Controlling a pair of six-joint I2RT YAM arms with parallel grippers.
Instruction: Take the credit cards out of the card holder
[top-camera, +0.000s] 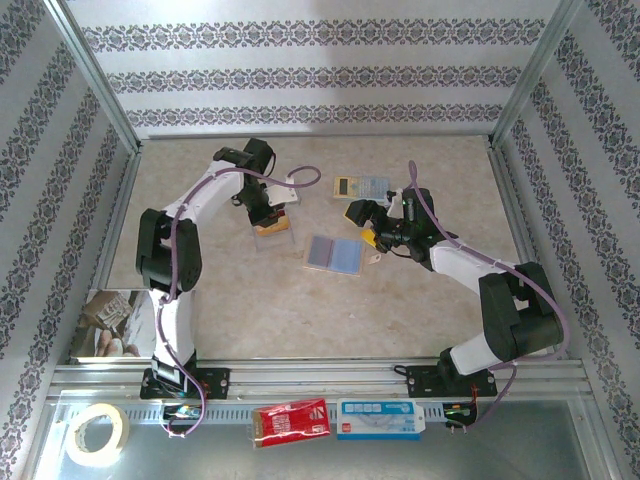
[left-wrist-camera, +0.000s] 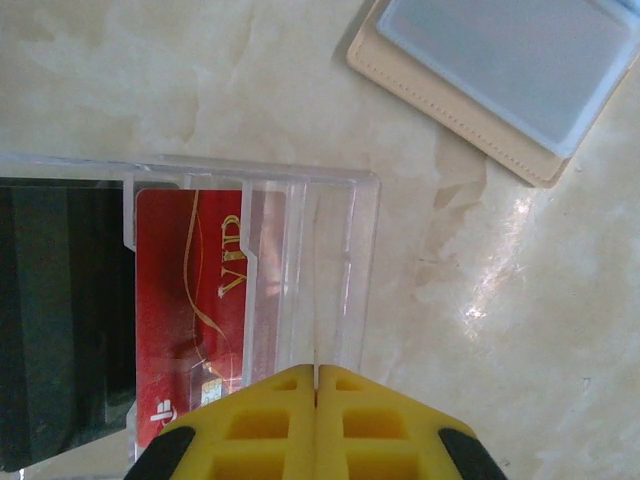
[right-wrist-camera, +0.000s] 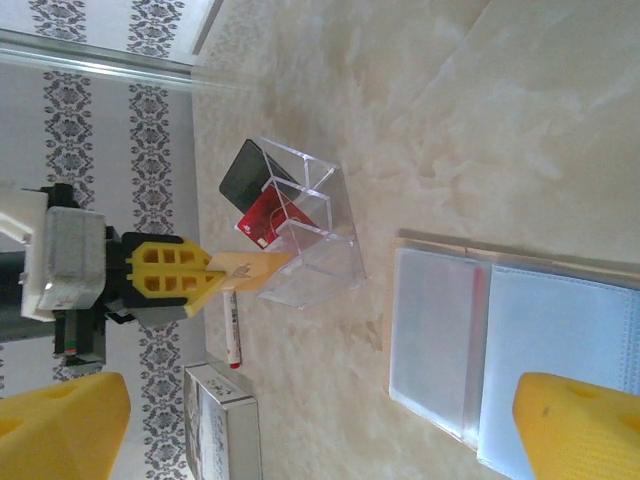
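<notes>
**A:** Where is the card holder lying?

**B:** The card holder (top-camera: 335, 254) is lying open on the table (top-camera: 300, 320) between the two arms, with its pale blue-grey inside facing up. The right gripper (right-wrist-camera: 322, 388) is hovering just above it with its yellow fingers spread wide, touching nothing.

**A:** And the cards?

**B:** The red card (left-wrist-camera: 195, 300) is standing in a slot of the clear stand (right-wrist-camera: 310, 235), just left of the holder. The left wrist view is picking out gold lettering on its face.

**A:** What is the left gripper doing?

**B:** The left gripper (right-wrist-camera: 213, 283) is pinching the gold-tan card (right-wrist-camera: 255, 270), fingers pressed together on it. The right wrist camera is catching that card's flat face, with the free end reaching the stand. From the left wrist it is showing as a thin line, edge-on between the fingers.

**A:** Is it sitting in a slot?

**B:** I cannot tell.
</notes>
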